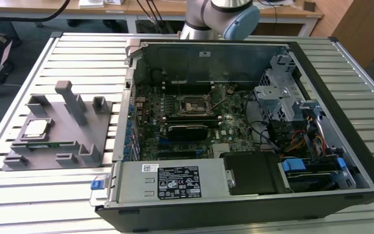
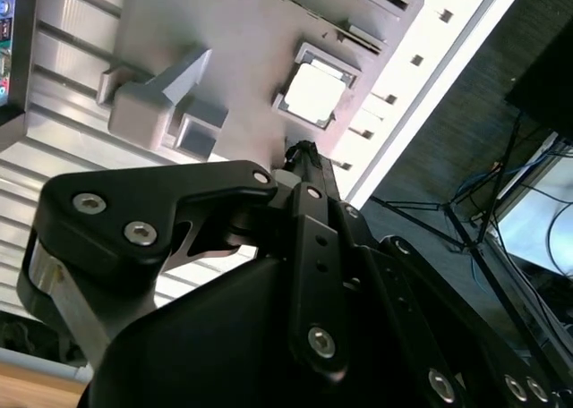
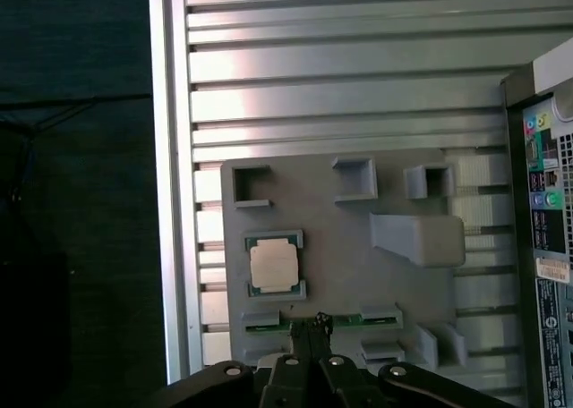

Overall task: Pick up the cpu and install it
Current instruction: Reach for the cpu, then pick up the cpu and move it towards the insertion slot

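Black metal forms the gripper (image 3: 312,326), its two fingers pressed tip to tip with nothing between them, so it carries nothing. In the second wrist view the gripper (image 2: 300,148) points down toward a grey plate (image 2: 233,59) and seems to hang well clear of it, probably so the cameras can take in the whole plate. The cpu (image 3: 273,265) lies flat in a shallow square pocket of that plate (image 3: 340,238), silver side up. The raised corners around it appear meant to keep it square and in a known spot. It is not yet lifted. Just beside it, a thin green memory stick (image 3: 367,318) rests in a slot of its own. In the exterior view the plate (image 1: 64,129) sits on a slatted metal table (image 1: 18,195) with the cpu (image 1: 36,128) on it, at the exterior view's left of an open computer case (image 1: 317,63). The case lies on its side with the cover off, which turns its circuit board (image 1: 174,141) upward for reach from above. The board's square socket (image 1: 192,106) sits near the middle, well apart from the cpu. The arm (image 1: 216,14) rises at the far edge.
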Robot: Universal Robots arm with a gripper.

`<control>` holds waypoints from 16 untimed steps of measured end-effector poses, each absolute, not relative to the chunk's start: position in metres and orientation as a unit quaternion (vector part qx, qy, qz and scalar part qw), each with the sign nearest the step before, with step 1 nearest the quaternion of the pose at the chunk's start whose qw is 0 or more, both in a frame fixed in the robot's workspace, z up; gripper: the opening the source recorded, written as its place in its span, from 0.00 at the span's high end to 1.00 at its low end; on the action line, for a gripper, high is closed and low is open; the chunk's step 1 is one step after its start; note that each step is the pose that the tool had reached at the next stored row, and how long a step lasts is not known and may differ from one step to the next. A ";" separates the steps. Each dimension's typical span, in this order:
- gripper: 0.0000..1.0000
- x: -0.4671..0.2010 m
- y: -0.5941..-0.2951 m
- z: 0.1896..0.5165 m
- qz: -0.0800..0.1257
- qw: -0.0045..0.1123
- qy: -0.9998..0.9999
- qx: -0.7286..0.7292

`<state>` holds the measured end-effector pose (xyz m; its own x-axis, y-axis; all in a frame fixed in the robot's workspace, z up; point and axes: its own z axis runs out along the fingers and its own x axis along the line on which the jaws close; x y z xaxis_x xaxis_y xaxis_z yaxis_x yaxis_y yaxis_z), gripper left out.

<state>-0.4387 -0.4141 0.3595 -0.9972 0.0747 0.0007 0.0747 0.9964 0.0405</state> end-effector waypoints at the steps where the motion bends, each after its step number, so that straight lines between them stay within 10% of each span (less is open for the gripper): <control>1: 0.89 -0.441 -0.414 0.359 0.020 0.000 0.999 0.037; 16: 0.89 -0.448 -0.414 0.353 0.020 -0.001 0.999 0.037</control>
<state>-0.4478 -0.4140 0.3528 -0.9972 0.0745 0.0037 0.0746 0.9964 0.0402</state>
